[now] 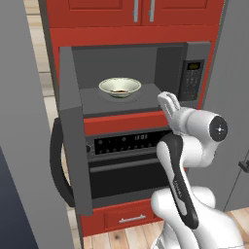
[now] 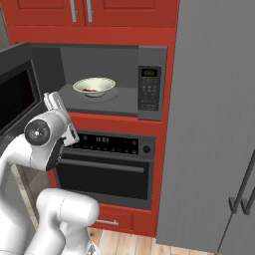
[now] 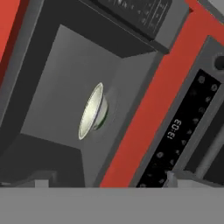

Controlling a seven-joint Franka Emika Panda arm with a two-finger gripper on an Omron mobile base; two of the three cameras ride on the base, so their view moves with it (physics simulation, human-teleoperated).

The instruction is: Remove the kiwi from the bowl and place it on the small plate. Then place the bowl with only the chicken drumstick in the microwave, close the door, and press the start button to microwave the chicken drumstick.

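Two flanking base views and a rolled hand view, all facing the open microwave [image 1: 141,73].

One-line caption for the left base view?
Bowl sits inside the open microwave, door swung left, arm in front.

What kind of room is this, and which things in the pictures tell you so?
Most likely a home kitchen, rendered in simulation. A built-in microwave stands open with a bowl inside it, a wall oven sits directly below, and red cabinets are above.
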